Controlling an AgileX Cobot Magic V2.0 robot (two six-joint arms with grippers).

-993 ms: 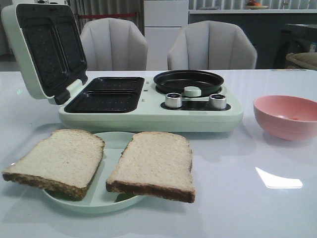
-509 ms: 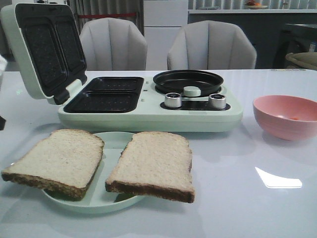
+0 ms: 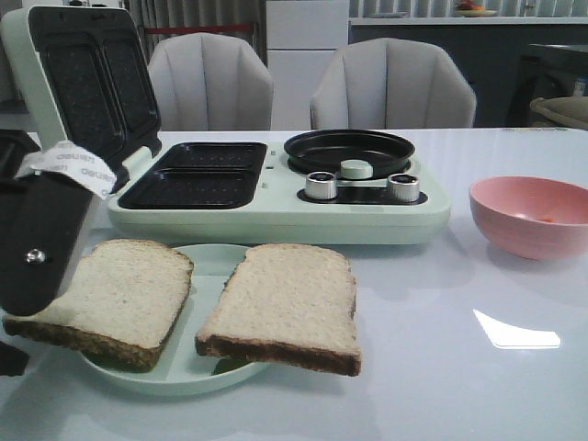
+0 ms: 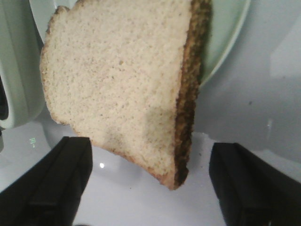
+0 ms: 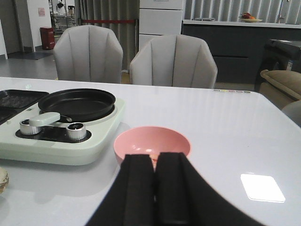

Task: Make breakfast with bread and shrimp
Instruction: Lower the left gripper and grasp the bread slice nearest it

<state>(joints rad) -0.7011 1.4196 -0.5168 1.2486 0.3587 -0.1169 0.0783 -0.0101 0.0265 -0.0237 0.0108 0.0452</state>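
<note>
White glossy table (image 3: 441, 386), two grey chairs (image 3: 393, 84) behind it along the top of the front view, kitchen counter further back. Centre frame: pale green breakfast maker (image 3: 276, 216) w/ lid propped open at upper left, two dark sandwich wells (image 3: 197, 175) left of centre, round black pan (image 3: 349, 152) right of centre, two silver knobs below the pan.

Bread: two slices on the green plate (image 3: 207, 262) in the lower left half of the frame, left slice (image 3: 115, 294) and right slice (image 3: 285, 303), both overhanging the rim. Shrimp (image 3: 547, 219): only a small orange speck visible inside the pink bowl (image 3: 528, 216) at mid right; can't tell how many.

Left gripper (image 4: 150, 183) sits at the left edge of the front view, over the outer end of the left slice. Wrist view shows its fingers (image 4: 56, 183) spread wide, one each side of the slice's near corner, not touching it. Right gripper (image 5: 155, 188) is held level well above the table, pointed at the bowl, fingers pressed together, holding nothing.

Step in hand, by my read: first bread pickup, approach stage, no grasp yet. Next move prob needs the left gripper to drop lower so the pads bracket the crust edge, close gently (soft bread, will crush or tear), lift clear of the plate, then carry up-frame to a sandwich well.
</note>
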